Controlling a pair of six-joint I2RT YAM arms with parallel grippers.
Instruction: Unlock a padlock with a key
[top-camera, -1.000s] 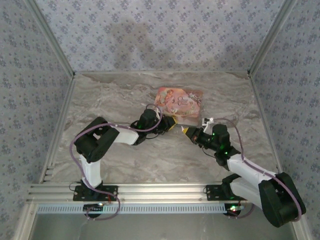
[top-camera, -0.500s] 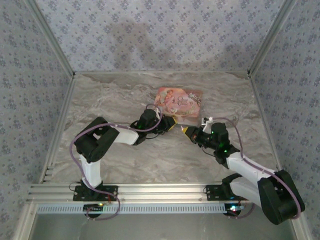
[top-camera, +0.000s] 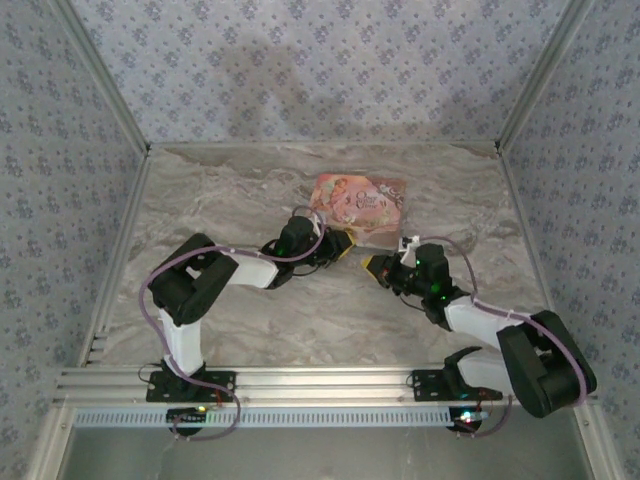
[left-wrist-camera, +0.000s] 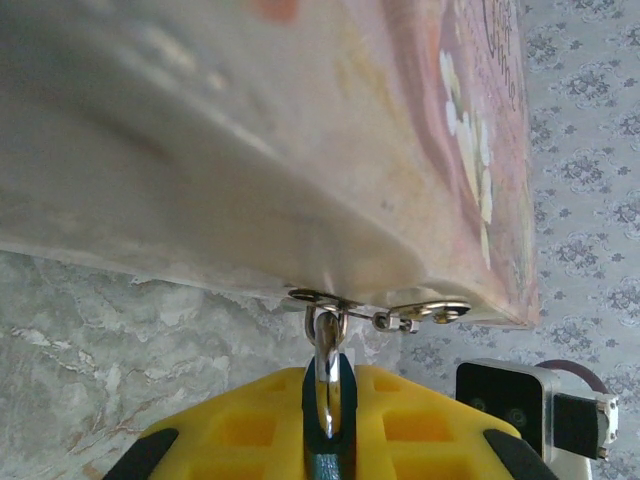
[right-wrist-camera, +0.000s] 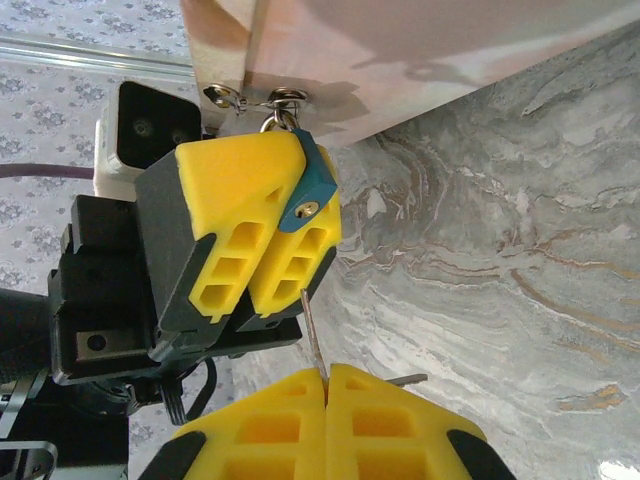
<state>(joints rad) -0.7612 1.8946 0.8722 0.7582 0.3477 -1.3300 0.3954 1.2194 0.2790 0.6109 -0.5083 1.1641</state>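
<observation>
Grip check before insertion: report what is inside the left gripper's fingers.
The padlock is clamped between the yellow fingers of the left gripper, keyhole end exposed, shackle through the pink box's hasp. The fingers cover most of its body.

The box (top-camera: 358, 203) lies toward the tabletop's (top-camera: 230, 190) back. At its near edge the left hand (top-camera: 343, 246) grips the padlock (right-wrist-camera: 308, 180); just right, the right hand (top-camera: 377, 267) grips the key (right-wrist-camera: 311, 325).

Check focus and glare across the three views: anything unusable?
Left wrist: the pink box is out of focus, and glare streaks the padlock shackle. Right wrist: the key and marble table are sharp, box edge soft. Top external: even light, shadow on the back wall.
</observation>
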